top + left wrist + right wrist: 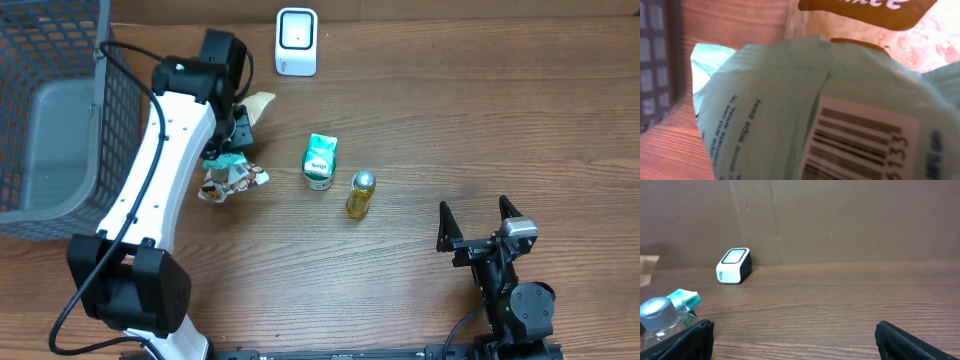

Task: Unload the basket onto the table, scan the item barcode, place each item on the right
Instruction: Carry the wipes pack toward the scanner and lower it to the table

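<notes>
Left wrist view is almost filled by the item, a mint-green crinkled plastic packet (785, 100). Its film is soft and creased, with small dark print running sideways down one fold. Its white rectangular barcode label (860, 145), black bars with digits alongside, faces the lens at a slant and runs off the lower edge. Behind it I see a cream paper-like pouch with a brown banner (920, 40), and at the far left the grey mesh basket (655, 60) over the reddish wood-grain table (730, 25).

From overhead, the packet sits under the head of the left gripper (232, 145), beside the basket and below-left of the white, rounded, box-shaped scanner (296, 42) at the table's far edge. The white arm and the black gripper body cover most of the packet, but the left fingers are pinching it. A crumpled brown-and-white wrapper (238, 182) lies touching it on the near side.

To its right stand a small green-and-white carton (320, 162) and, just beside that, a yellow bottle with a shiny silver cap (360, 193). Nothing stands between the packet and the scanner.

The right gripper (480, 222) is well apart at the near right, its black fingers (690, 337) spread wide with nothing between them.
</notes>
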